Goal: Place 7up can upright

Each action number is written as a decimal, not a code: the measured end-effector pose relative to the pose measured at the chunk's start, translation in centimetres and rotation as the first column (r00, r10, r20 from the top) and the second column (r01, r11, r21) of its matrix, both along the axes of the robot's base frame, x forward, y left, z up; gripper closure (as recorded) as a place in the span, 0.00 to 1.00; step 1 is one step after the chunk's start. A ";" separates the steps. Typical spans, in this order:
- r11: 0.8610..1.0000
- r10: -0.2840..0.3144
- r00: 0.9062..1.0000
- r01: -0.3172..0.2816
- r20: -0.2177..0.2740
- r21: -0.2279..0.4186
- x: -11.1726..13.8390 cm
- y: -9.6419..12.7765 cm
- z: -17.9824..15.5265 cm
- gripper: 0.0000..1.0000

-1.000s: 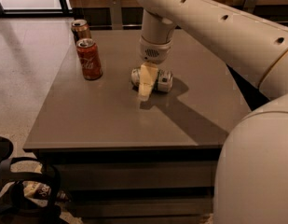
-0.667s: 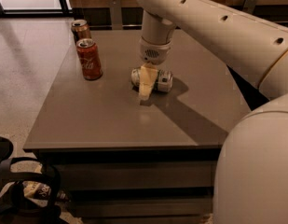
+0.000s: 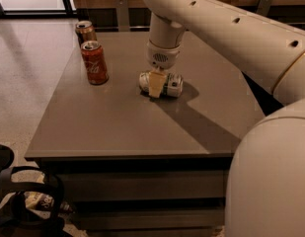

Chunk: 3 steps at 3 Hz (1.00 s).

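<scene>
7up can (image 3: 172,84): lying on its side near the middle of the table (image 3: 117,127), long axis running left to right, well apart from the upright Coca-Cola can (image 3: 94,63) and the copper-brown can (image 3: 85,31) behind it at the far left corner. Whitish-silver wall with a green band; ends partly in shadow.

Gripper (image 3: 157,84): lowered from above over the can's midsection; whether clamped on the wall or merely set around it, cannot tell.

Probably light and thin-walled, thus easily dented under a hard squeeze. Smooth and round, thus apt to roll on the tabletop or slip in a loose hold. Best taken across the cylindrical wall near mid-length, with moderate pressure, leaving both ends free for tipping onto the base.
</scene>
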<state>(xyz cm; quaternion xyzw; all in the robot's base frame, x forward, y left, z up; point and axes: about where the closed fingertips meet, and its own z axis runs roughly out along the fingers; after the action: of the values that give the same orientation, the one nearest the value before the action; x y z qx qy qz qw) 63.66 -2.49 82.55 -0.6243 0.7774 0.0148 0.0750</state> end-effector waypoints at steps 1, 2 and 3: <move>1.000 0.000 1.000 -0.001 0.008 0.016 0.1 -0.2 0.1 1.00; 0.994 -0.001 0.999 -0.005 0.054 0.108 0.5 -1.7 1.6 1.00; 0.947 -0.006 0.988 -0.044 0.157 0.317 1.4 -5.1 5.0 1.00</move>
<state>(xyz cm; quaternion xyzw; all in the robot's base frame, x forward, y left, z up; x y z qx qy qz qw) 65.07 -7.63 87.52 -0.6106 0.7504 0.0922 0.2356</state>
